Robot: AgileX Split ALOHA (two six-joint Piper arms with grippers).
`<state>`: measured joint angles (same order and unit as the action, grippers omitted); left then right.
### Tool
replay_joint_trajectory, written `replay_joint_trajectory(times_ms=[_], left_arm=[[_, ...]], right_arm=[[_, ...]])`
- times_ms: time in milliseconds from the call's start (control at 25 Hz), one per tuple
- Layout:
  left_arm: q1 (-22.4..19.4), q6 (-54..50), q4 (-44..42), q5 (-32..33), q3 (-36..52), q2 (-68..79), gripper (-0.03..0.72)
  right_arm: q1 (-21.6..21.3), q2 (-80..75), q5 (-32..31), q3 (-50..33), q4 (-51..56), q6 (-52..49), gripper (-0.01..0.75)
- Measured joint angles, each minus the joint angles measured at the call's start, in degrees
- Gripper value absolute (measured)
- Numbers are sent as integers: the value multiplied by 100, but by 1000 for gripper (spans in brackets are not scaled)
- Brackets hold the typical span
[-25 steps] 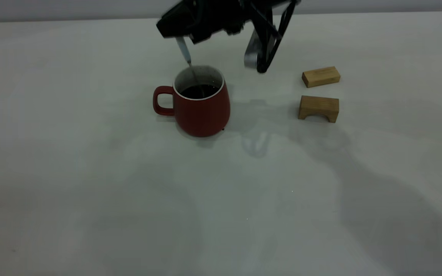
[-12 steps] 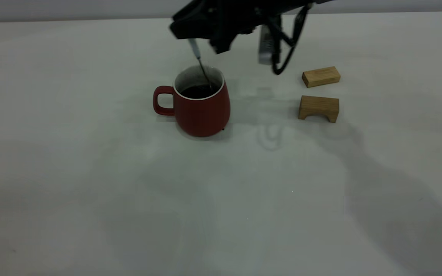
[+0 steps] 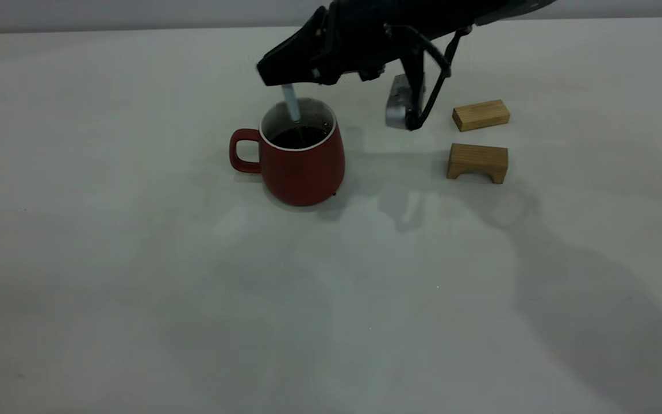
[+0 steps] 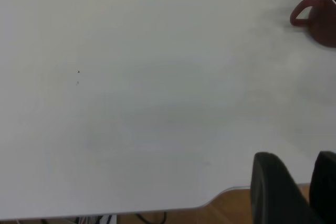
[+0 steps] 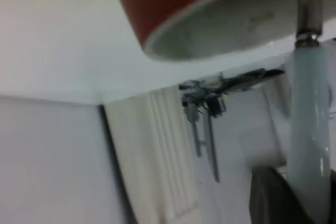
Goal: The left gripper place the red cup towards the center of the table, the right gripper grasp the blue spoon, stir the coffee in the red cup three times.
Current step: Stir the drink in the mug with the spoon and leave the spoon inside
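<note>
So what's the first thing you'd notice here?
The red cup near the middle of the table, with dark coffee inside. Just above it, the right gripper holds the blue spoon dipped into the cup. Two wooden blocks sit off to the cup's right in the exterior view.

Two tan wooden blocks, a plain rectangular block (image 3: 481,115) placed farther back, an arch-shaped block (image 3: 477,162) set just in front, apart
</note>
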<state>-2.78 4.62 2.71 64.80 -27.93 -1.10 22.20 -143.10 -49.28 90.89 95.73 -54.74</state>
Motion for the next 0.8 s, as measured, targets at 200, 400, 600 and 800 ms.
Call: replay_joint_trajectory(times_ms=[200,400,600,800], left_arm=[[0,0,0,0,0,0,243],[0,0,0,0,0,0,243],[0,0,0,0,0,0,243],[0,0,0,0,0,0,243]], right_arm=[[82,-18,-196,0,500,2093,149],[-55,-18,-98,0,303,2304,149],[-155,-7,-192,7,-276,604,149],[-59,-7,-259,7,-270,-65,149]])
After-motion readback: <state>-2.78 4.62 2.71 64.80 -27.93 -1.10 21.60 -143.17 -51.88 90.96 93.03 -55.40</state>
